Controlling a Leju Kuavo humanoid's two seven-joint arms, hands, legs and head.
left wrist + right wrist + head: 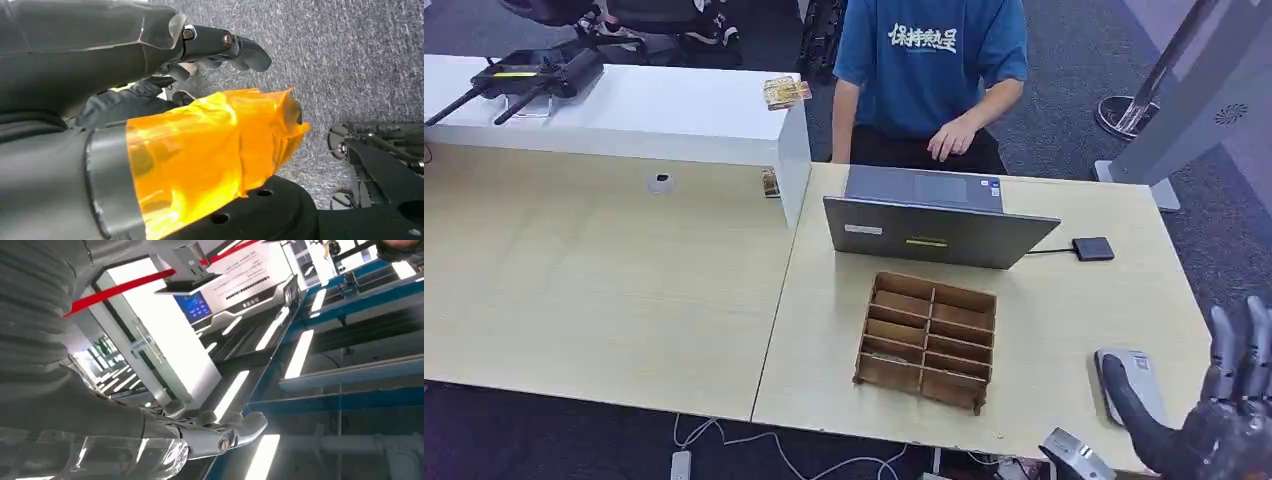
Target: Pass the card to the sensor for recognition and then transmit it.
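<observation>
Pale grey flat rectangular card [1136,385] reader lying flat near the right front edge of the light wooden table [624,280], long axis running front to back. Probably light, stiff and slick, so best pinched across a long edge. Right hand [1219,420] raised well above table height, fingers spread and empty. Left hand [220,47] hanging over the floor, fingers loosely apart and empty.

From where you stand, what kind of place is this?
Probably an office or reception area: a light wooden desk with a laptop, a white counter, grey carpet, and a person seated behind the desk.
</observation>
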